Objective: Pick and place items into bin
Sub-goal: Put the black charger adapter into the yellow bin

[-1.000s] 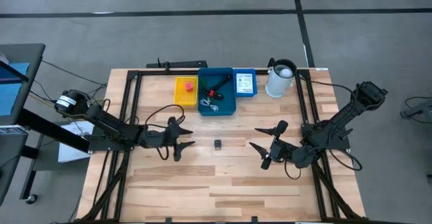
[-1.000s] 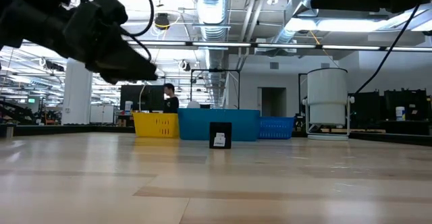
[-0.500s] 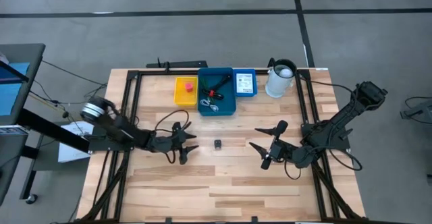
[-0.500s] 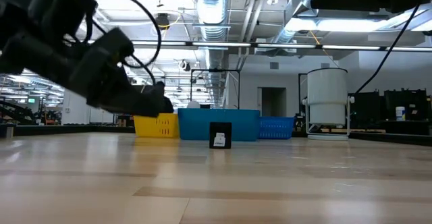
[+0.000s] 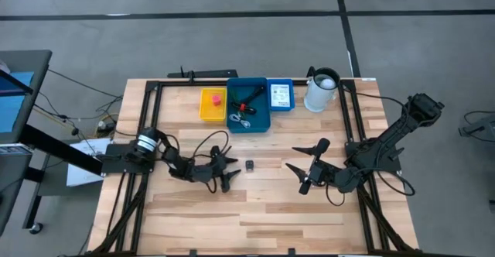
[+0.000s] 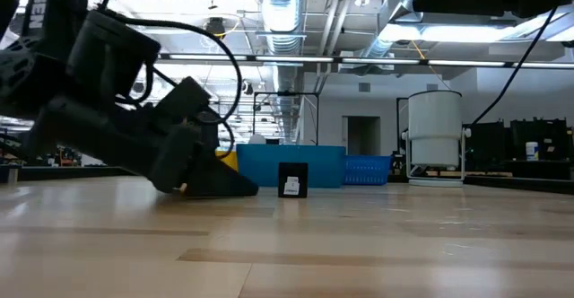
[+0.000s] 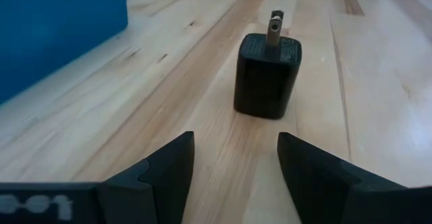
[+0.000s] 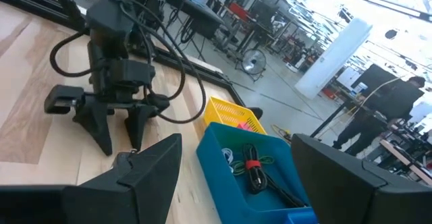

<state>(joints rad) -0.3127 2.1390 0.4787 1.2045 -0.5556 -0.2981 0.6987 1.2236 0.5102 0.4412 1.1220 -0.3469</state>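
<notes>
Left gripper point(image 5: 226, 173) down low on the wooden table point(image 5: 309, 218), fingers spread and empty, lined up on the small black plug-like block point(image 5: 250, 165) mid-table, just short of it. Right gripper point(image 5: 306, 168) waits open opposite. Plenty of bare wood around. Beyond, the blue bin point(image 5: 259, 122) at the far edge already holds cables; this block looks like the last item out.

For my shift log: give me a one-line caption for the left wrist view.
Left gripper, jaws open, low over the wooden table, lined up on the small black block just ahead.
</notes>
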